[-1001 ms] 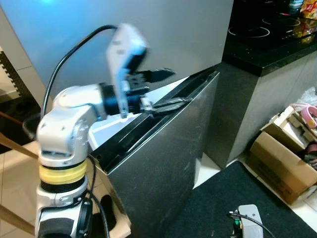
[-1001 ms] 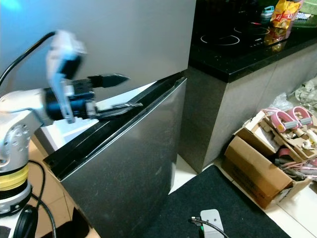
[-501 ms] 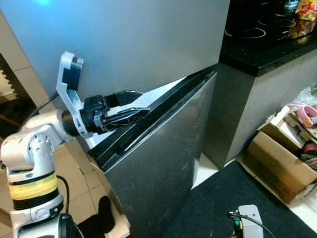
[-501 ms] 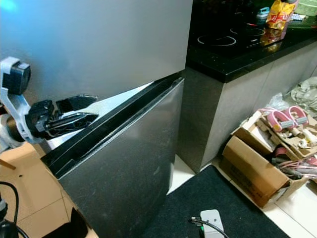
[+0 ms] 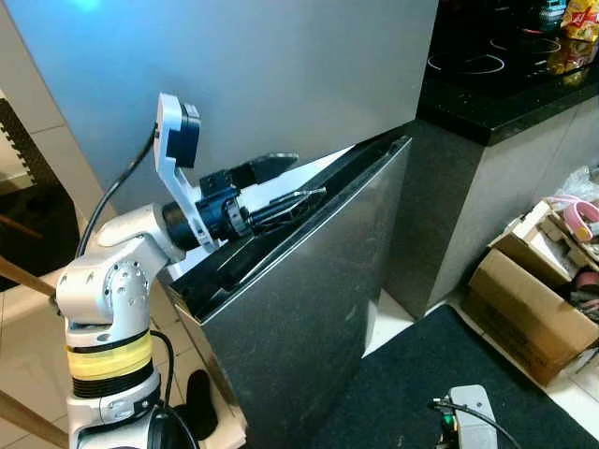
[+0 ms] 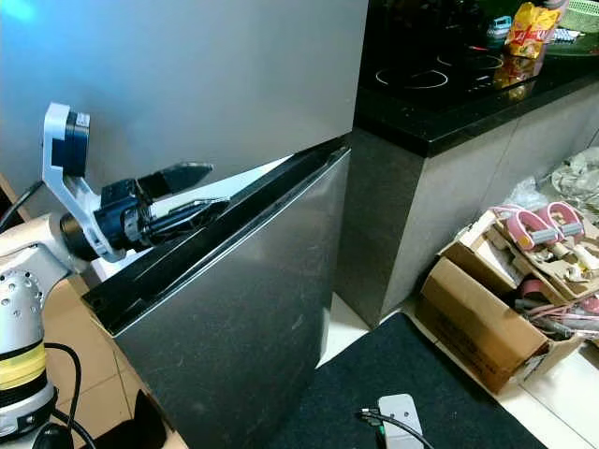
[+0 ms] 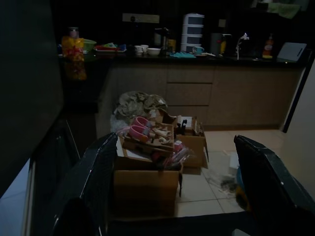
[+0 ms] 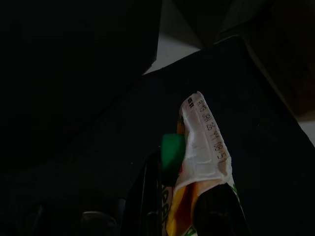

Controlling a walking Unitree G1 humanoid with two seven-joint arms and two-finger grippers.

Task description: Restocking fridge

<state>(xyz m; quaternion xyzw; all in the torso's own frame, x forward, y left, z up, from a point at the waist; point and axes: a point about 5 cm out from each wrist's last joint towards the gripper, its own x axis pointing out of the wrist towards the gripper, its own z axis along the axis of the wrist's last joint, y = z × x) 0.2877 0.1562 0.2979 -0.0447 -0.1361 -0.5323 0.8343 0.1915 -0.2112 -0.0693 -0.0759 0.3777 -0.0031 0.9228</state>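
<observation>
The fridge has a grey upper door (image 5: 281, 75) and a dark steel lower door (image 5: 309, 299) that stands ajar, swung out toward me. My left gripper (image 5: 304, 178) is open at the top edge of the lower door, one finger above the edge and one along it. In the left wrist view its two black fingers (image 7: 93, 172) stand wide apart with nothing between them. In the dark right wrist view my right gripper (image 8: 182, 206) is shut on a drink carton (image 8: 204, 147) with a green cap (image 8: 172, 150), held low over the black mat.
A black counter with a cooktop (image 6: 440, 79) adjoins the fridge on the right, with a snack bag (image 6: 529, 23) on it. Open cardboard boxes of clutter (image 6: 505, 281) stand on the floor at right. A black mat (image 5: 421, 383) lies in front, with my right gripper's grey wrist camera above it.
My left arm drew back to the left half a second ago, then came forward again to the door's top edge. The lower door stays ajar at about the same angle.
</observation>
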